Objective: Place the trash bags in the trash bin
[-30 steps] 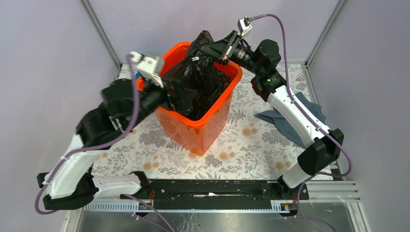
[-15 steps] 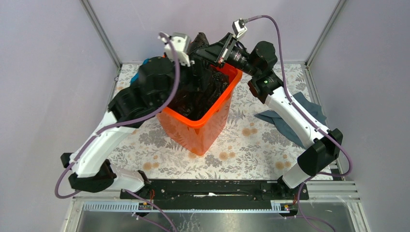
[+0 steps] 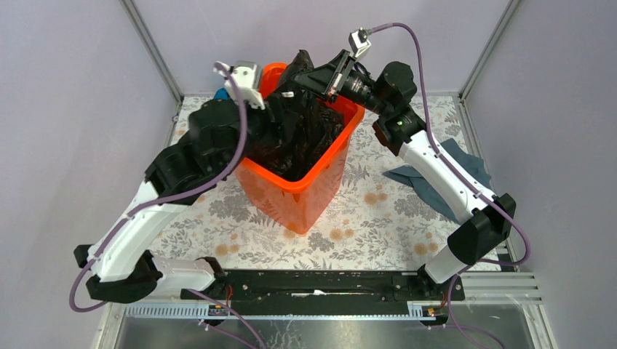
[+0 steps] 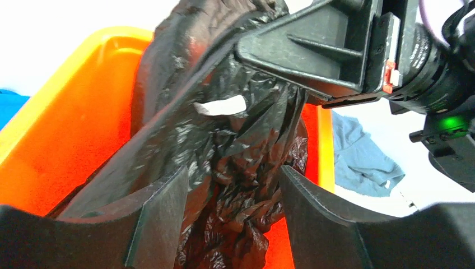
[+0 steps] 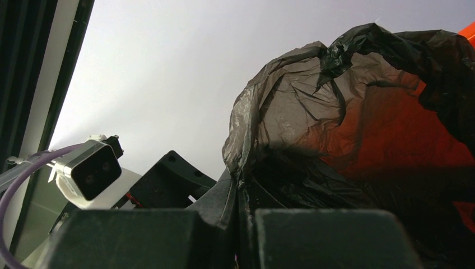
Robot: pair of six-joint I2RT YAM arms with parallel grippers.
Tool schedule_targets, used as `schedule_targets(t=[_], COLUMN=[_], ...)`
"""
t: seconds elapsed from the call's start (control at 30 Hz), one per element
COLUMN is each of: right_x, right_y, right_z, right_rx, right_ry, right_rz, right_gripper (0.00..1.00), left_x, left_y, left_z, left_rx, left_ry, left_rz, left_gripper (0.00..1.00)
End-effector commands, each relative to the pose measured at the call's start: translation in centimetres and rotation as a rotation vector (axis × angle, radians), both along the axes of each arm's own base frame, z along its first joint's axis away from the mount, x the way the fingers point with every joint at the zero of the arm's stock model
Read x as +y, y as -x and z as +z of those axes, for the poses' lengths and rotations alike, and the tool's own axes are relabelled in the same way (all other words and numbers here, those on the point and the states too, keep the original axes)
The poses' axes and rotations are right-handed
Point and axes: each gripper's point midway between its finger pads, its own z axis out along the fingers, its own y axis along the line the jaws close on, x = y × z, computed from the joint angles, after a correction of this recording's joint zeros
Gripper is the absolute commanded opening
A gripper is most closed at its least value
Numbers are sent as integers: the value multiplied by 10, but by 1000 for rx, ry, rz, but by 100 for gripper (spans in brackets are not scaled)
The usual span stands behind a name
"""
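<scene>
Nearest me, the left pincer (image 4: 232, 174) hangs over the 10 o'clock side of the orange bin (image 3: 291, 196), which stands on the bench (image 3: 378, 218). Its fingers are apart and grip nothing. The black bag (image 4: 235, 140) lies straight ahead of it, toward 3 o'clock, with most of its crumpled bulk down inside the bin. The bag's long axis climbs from the bin's depths toward 12 o'clock, where a peak of film stands above the far rim. There the right pincer (image 5: 238, 190), reaching in from 3 o'clock, is pinched together on that film. I'd judge the open left one better placed to press the raised part down.
</scene>
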Motion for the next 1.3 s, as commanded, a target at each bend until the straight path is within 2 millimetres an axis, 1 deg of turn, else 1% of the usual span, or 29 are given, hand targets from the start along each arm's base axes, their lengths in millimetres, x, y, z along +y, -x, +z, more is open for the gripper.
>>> schedule_targets(t=[0.0, 0.13, 0.27, 0.4, 0.43, 0.5, 0.53, 0.6, 0.63, 0.67, 0.73, 0.77, 0.83, 0.9, 0.97, 1.0, 1.13, 1.2, 1.23, 1.27], right_x=[-7, -6, -6, -7, -7, -8, -9, -8, -8, -8, -10, -12, -17, -25, -36, -41, -62, -66, -64, -59], right_y=[23, 25, 27, 32, 33, 33, 34, 35, 37, 38, 41, 41, 39, 36, 33, 31, 31, 36, 41, 49], right_z=[39, 40, 42, 42, 41, 40, 39, 35, 34, 32, 31, 29, 26, 21, 16, 13, 0, -4, -8, -13], right_rx=[-111, -105, -106, -112, -112, -109, -109, -107, -108, -113, -136, -141, -160, -181, -203, -236, -296, -350, -384, -421], right_ry=[-58, -72, -72, -72, -71, -70, -68, -55, -47, -38, -22, -7, 27, 75, 139, 180, 325, 383, 409, 437], right_rz=[21, 35, 35, 37, 37, 31, 30, 38, 44, 47, 43, 35, 3, -42, -105, -147, -256, -251, -225, -170], right_gripper=[0, 0, 0, 0, 0, 0, 1, 1, 2, 3, 11, 16, 32, 51, 66, 71, 87, 90, 90, 89], left_x=[22, 13, -7, -16, -18, -19, -17, -11, -7, -4, 2, 7, 16, 26, 32, 35, 46, 49, 51, 52], left_y=[7, -1, -8, -16, -17, -19, -20, -20, -20, -18, -10, -3, 6, 13, 18, 20, 31, 35, 37, 38], left_z=[35, 33, 30, 27, 26, 25, 25, 27, 29, 32, 37, 42, 45, 45, 43, 43, 45, 47, 49, 51], left_rx=[-80, -75, -67, -60, -56, -56, -58, -72, -82, -94, -119, -137, -154, -164, -166, -166, -175, -189, -194, -200], left_ry=[115, 101, 94, 82, 80, 80, 80, 85, 92, 100, 119, 139, 163, 186, 209, 221, 272, 291, 301, 308], left_rz=[47, 45, -1, -13, -19, -19, -12, 11, 20, 24, 6, -7, -14, -4, 0, 2, 4, -5, -5, -7], left_gripper=[65, 63, 62, 61, 57, 42, 27, 8, 1, 0, 0, 0, 0, 0, 0, 0, 0, 0, 0, 0])
